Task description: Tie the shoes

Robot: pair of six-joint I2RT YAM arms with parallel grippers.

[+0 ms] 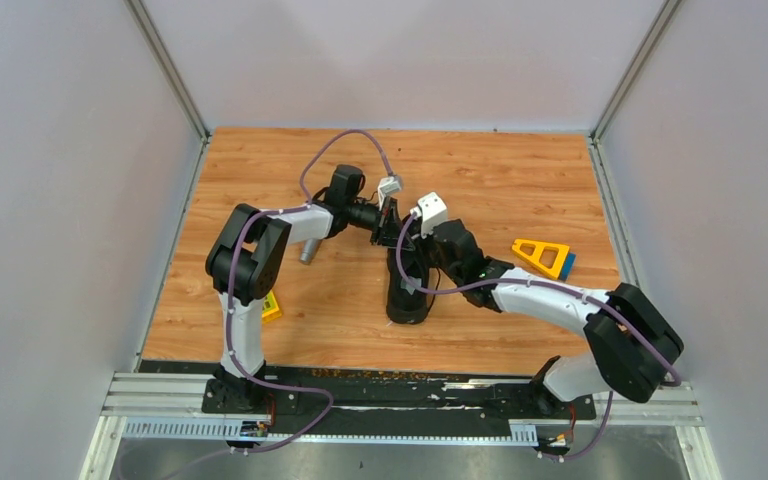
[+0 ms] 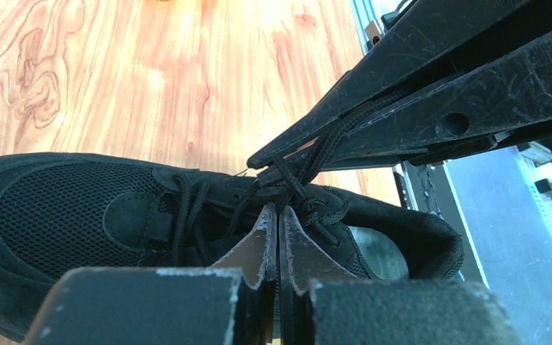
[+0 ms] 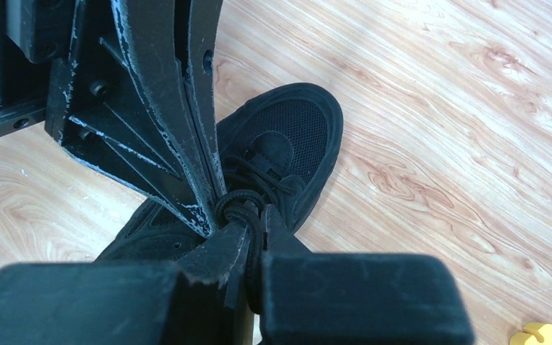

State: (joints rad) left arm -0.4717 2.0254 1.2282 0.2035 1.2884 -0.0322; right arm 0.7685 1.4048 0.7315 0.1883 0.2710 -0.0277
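Left end effector [image 2: 273,213] clenched, tips touching laces [image 2: 321,147]; right end effector [image 3: 255,226] grasping laces; sneaker [image 2: 57,208] just below, grey insole [image 2: 375,249] inside.

Black mesh sneaker [image 2: 65,208], thin black laces [image 2: 315,164], orange wood-grain table [image 2: 151,65], yellow-and-blue block [image 1: 543,257]

A lab robot cell: grey panel walls [image 1: 50,200] enclosing a wood-grain table [image 1: 520,170].
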